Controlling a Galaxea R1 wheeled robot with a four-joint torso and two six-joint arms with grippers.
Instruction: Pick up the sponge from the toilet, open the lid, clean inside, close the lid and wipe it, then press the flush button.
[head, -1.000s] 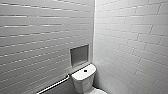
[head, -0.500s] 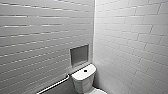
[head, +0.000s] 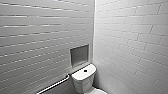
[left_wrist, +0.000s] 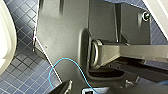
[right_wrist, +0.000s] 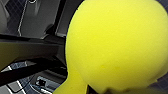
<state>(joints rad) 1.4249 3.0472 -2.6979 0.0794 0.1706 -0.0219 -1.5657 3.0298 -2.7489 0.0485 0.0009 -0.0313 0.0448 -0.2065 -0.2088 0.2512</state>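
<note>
The white toilet (head: 83, 77) stands in the corner at the bottom middle of the head view, its tank top carrying a dark flush button (head: 85, 70). A white sliver of its front part (head: 98, 91) touches the bottom edge; I cannot tell how the lid stands. The bright yellow-green sponge (right_wrist: 117, 45) looms very large and close in the right wrist view, with my right gripper shut on it. In the left wrist view a white rounded ceramic edge (left_wrist: 5, 42) lies beside the robot's dark body over blue tiled floor; my left gripper is open and holds nothing.
White tiled walls meet in a corner behind the toilet. A recessed niche (head: 79, 55) sits in the left wall above the tank. A metal grab bar (head: 53, 85) runs along that wall. A thin blue cable (left_wrist: 66, 65) loops over the robot's body.
</note>
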